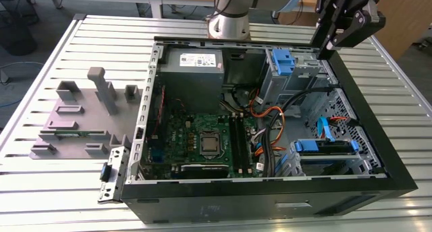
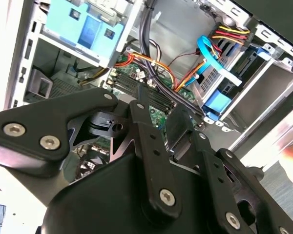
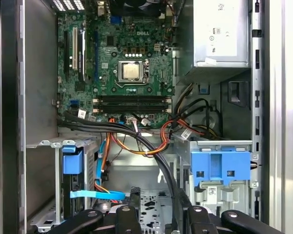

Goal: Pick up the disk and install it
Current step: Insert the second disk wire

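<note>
The tool (image 1: 329, 49), seemingly empty though I cannot tell if its fingers are apart, hovers above the case (image 1: 364, 110), where loose cables (image 3: 151, 141) below could snag it descending.

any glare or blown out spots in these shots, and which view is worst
Second wrist view is worst: washed out white at its lower edges beside the gripper. First wrist view: mild sheen on the power supply. Exterior view: evenly lit, with the computer case interior in shade.

Matt black end effector (image 1: 329, 49); ribbed metal table (image 1: 60, 166).
</note>
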Robot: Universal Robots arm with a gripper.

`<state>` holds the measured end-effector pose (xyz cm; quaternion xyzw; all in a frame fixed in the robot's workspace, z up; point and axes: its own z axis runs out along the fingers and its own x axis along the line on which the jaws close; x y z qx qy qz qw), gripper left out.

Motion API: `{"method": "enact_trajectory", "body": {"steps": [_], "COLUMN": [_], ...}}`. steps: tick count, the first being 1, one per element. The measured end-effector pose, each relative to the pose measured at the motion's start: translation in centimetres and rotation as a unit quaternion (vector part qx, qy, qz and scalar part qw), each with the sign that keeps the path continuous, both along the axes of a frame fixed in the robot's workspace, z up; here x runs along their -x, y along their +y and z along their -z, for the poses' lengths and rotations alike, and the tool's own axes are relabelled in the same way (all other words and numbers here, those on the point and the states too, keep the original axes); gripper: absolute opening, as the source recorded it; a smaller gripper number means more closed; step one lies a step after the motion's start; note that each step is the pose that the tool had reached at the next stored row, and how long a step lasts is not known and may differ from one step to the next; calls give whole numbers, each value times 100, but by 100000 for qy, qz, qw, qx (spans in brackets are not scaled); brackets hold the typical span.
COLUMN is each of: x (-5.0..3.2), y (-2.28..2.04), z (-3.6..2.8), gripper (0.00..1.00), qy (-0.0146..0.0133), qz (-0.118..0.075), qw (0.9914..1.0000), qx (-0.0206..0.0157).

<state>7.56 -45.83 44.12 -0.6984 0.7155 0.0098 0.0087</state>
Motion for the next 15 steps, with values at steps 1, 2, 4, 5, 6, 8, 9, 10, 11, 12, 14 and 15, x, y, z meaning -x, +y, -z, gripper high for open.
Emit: {"method": "enact_trajectory", "body": {"steps": [1, 2, 4, 5, 6, 8, 9, 10, 11, 12, 14, 15], "x": [-2, -5, -13, -18, -24, -35, -40, -46, -51, -56, -62, -65], "y": [-25, -48, -91, -113, -135, -174, -193, -211, -228, -244, -274, -292], "z": [11, 20, 40, 51, 63, 87, 99, 112, 126, 139, 170, 192], "gripper": [41, 41, 41, 41, 41, 41, 41, 41, 41, 41, 41, 41], "qy": [14, 40, 134, 194, 265, 422, 500, 582, 661, 736, 860, 921], "qz": [2, 2, 3, 4, 4, 4, 1, 3, 4, 4, 3, 3], "qw": [100000, 100000, 100000, 100000, 100000, 99999, 99999, 99998, 99998, 99997, 99996, 99996], "qx": [-8, -9, -3, -6, -6, -6, -1, 2, -5, -7, -21, -6]}}
